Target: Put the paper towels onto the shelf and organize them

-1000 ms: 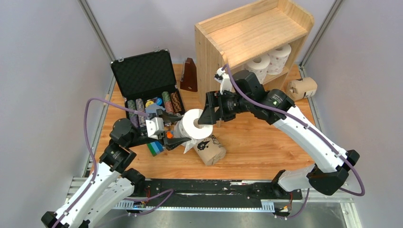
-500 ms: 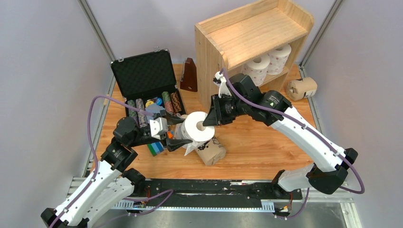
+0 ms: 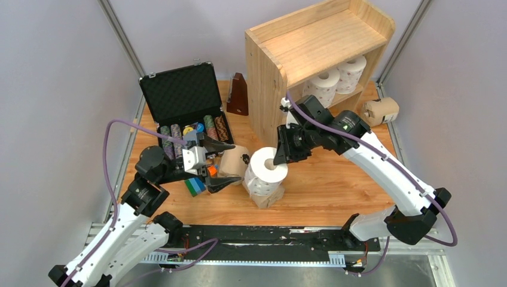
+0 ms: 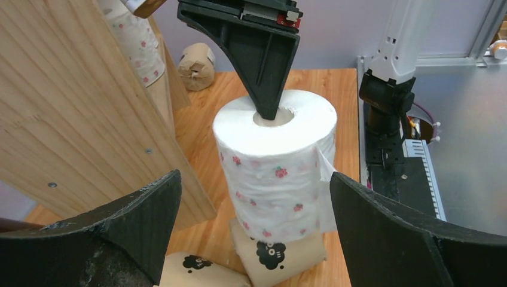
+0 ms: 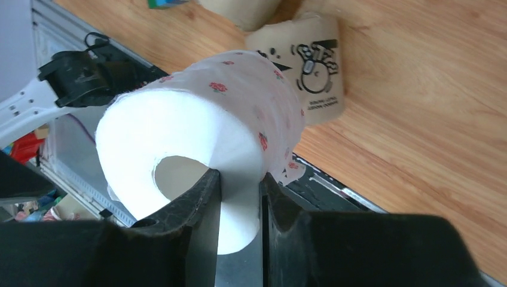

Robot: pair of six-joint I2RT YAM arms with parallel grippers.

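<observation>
Left wrist: soft cylindrical paper roll (image 4: 276,167)

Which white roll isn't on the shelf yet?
The white roll pinched by its core wall in the right gripper, over a tan roll; the other two white rolls stand inside the shelf.

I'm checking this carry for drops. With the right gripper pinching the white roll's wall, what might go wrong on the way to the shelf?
The right gripper grips only one side of the white roll, so the soft paper may deform and slip out.
A loose sheet flap hangs off it and might snag on the shelf side panel.
The open left gripper flanks the roll closely; swinging could clip it.
</observation>
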